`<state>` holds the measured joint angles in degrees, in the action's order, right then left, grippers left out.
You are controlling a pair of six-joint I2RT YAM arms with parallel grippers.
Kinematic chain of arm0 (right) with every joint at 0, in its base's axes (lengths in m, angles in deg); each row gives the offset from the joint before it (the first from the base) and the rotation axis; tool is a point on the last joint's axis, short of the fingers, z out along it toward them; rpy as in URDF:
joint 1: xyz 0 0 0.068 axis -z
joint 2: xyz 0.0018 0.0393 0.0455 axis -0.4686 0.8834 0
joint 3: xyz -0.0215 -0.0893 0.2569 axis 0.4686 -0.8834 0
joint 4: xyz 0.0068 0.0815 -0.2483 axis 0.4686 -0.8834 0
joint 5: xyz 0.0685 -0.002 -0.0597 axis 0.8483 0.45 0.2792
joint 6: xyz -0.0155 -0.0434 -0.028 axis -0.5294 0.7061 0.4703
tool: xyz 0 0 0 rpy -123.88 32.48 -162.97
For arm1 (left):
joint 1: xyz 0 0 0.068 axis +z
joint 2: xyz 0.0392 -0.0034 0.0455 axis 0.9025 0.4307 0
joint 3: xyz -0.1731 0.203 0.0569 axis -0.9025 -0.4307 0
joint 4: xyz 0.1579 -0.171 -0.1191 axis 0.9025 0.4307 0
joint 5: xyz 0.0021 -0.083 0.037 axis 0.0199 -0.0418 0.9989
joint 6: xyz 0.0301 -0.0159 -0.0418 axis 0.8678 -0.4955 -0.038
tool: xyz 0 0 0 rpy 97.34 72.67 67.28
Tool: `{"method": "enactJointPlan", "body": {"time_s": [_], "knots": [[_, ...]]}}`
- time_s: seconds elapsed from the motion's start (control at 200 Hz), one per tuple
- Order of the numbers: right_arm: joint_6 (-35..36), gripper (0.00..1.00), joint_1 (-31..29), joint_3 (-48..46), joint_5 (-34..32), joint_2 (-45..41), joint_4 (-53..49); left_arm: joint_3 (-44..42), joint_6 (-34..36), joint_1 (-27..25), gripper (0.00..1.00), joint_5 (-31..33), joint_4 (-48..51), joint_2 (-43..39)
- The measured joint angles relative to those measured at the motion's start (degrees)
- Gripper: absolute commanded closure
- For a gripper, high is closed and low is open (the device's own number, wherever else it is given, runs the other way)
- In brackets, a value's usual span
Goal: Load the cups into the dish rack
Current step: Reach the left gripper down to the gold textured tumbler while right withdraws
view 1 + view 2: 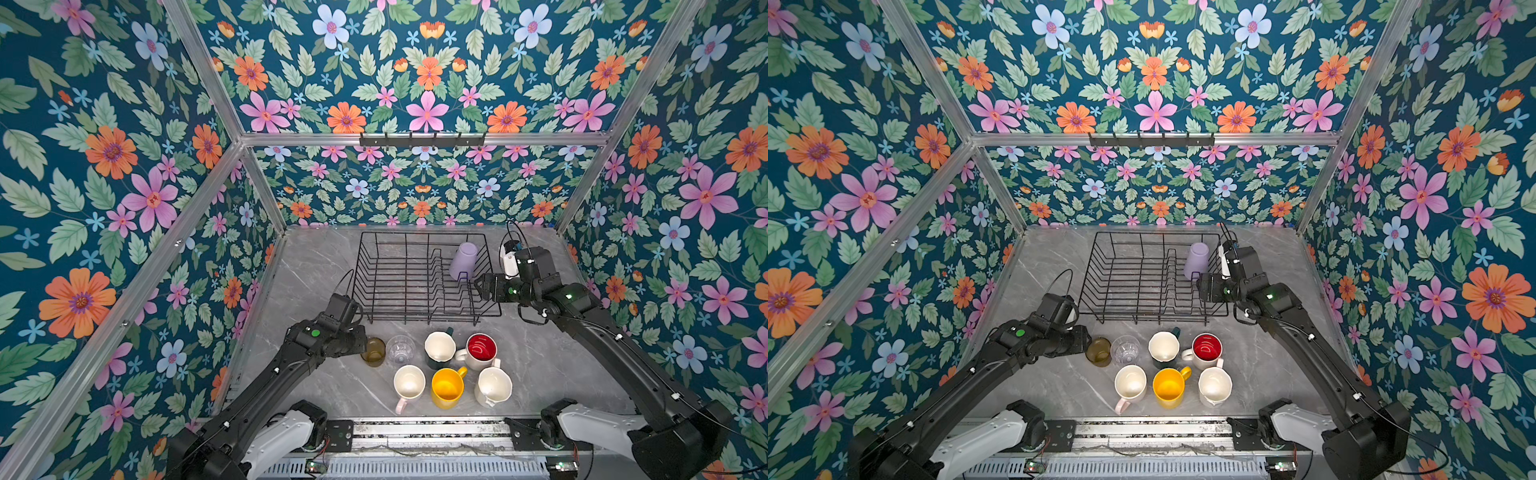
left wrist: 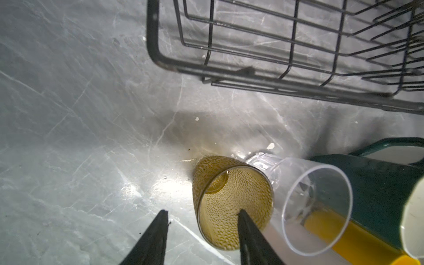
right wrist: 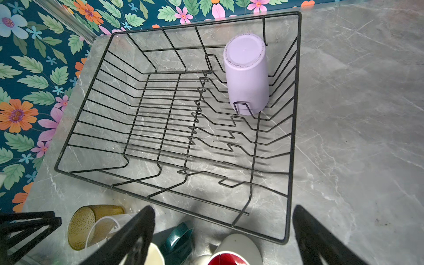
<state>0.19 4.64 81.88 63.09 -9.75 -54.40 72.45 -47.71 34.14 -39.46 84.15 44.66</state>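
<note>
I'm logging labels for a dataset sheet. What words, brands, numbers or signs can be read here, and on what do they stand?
No text can be read.
On the red-lined mug: pale streaks inside, likely glare, not letters.
On the left arm: a plain green dot, no writing.
On the small circuit boards: print, if any, too small.
On the dish rack and lilac tumbler: none.

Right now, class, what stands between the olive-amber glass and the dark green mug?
The clear glass stands between them; both top views show it.
</note>
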Motion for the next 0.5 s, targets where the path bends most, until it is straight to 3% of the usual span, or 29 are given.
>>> {"method": "enactJointPlan", "body": {"time_s": [0.235, 0.5], "knots": [[0.0, 0.07, 0.0, -0.5, 0.0, 0.0, 0.28, -3.02, -2.25, -1.57, 0.56, 0.59, -2.51, 1.86], [0.04, 0.07, 0.0, -1.11, 0.0, 0.02, 0.5, -4.46, -2.84, -2.34, 0.72, 1.07, -6.29, 4.98]]}}
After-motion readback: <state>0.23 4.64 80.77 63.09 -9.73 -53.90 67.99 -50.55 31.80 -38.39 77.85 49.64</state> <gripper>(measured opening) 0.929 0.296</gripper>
